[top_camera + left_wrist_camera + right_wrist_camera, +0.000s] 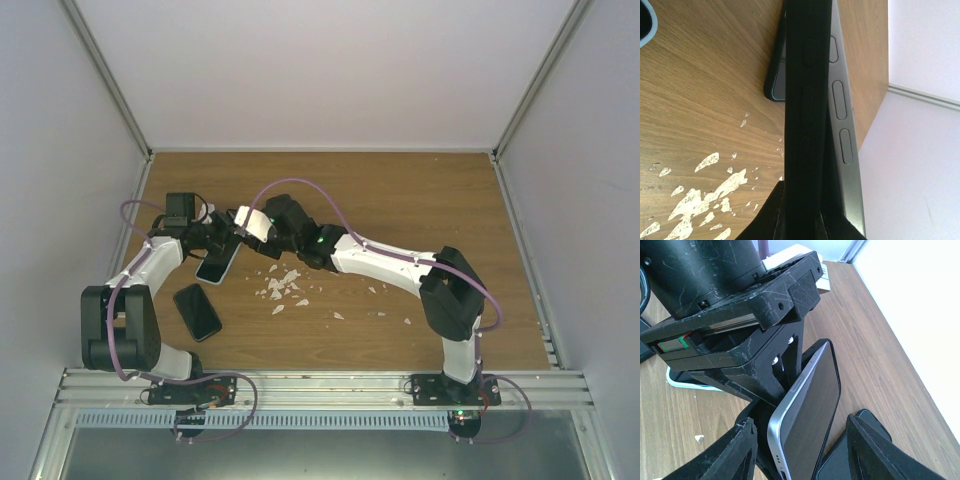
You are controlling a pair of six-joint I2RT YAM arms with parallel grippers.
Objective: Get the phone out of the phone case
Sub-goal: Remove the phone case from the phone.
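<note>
At the left side of the table (420,200), my left gripper (213,243) was clamped on the phone case (807,100), holding it on edge above the wood. In the left wrist view the black case wall with its button bumps ran up the middle. The phone (841,107) lay right against it, its gray side and three buttons exposed. Couldn't tell whether the phone was fully out of the case. In the right wrist view the phone's silver frame and dark screen stood tilted under the left gripper's body. My right gripper (802,421) was spread wide, one finger on each side of the phone, with neither pad visibly touching it. A second dark phone (197,311) lay flat on the table near my left arm, apart from the held one. White flakes (283,285) were scattered on the wood just right of the grippers.
</note>
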